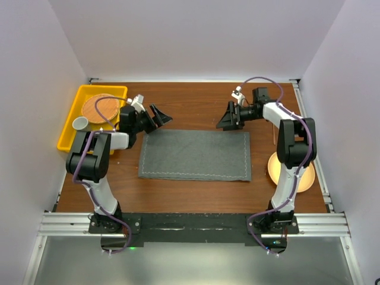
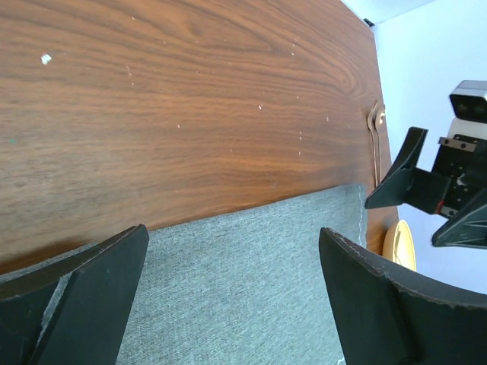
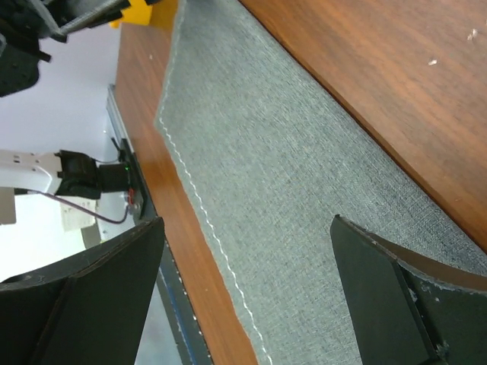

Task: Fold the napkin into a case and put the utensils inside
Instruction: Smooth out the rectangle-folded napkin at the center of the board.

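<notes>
The dark grey napkin [image 1: 195, 155] lies flat on the table as a wide rectangle, its light stitched hem along the near edge. My left gripper [image 1: 157, 120] hovers open over its far left corner, with bare cloth [image 2: 251, 281] between the wide-apart jaws of that gripper [image 2: 233, 243]. Over the far right corner my right gripper [image 1: 226, 118] is open too, nothing between its fingers [image 3: 247, 228], the napkin [image 3: 289, 175] below. A thin copper utensil [image 2: 375, 148] lies on the wood past the napkin's right edge, seen best in the left wrist view.
A yellow tray [image 1: 70, 127] at the back left holds a round wooden disc [image 1: 100, 108] and a grey cup [image 1: 80, 124]. A yellow-orange plate [image 1: 306, 178] sits at the right, partly behind the right arm. White walls enclose three sides.
</notes>
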You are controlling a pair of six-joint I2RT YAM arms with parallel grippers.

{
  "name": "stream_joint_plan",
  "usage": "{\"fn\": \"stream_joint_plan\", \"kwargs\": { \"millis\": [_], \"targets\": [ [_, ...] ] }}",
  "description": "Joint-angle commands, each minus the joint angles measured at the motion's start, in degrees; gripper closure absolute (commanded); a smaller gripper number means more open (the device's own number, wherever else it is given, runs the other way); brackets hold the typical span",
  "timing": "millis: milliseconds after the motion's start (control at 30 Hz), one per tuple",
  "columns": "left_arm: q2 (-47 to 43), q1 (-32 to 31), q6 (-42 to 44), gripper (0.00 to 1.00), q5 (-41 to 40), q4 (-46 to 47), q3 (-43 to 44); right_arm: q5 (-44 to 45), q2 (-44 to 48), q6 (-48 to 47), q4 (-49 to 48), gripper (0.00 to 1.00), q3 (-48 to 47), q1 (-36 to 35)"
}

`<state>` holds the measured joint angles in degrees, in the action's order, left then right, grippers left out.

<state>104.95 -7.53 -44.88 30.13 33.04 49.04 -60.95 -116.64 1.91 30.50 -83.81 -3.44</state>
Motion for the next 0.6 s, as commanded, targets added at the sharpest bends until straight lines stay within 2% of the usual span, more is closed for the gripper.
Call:
{"fn": "stream_joint_plan", "kwargs": {
  "millis": [0,233,467,567],
  "targets": [
    [0.5,0.5,-2.0,0.00,-2.9,3.2,-0.9,4.5,-3.1,-1.6,1.1,0.05,-0.9,0.7],
    [5.2,2.9,-2.5,0.00,-8.6,3.2,-2.2,8.8,-8.2,-9.7,8.1,0.07,-3.9,1.2],
    [7.7,3.8,-1.3,0.00,-9.0,4.0,-2.8,12.1,-9.0,-12.5,9.5,0.08,-2.3,1.5],
    [6.8,4.0,0.7,0.00,-6.2,5.4,-1.7,12.7,-8.7,-13.0,9.6,0.08,-1.6,1.5]
  ]
}}
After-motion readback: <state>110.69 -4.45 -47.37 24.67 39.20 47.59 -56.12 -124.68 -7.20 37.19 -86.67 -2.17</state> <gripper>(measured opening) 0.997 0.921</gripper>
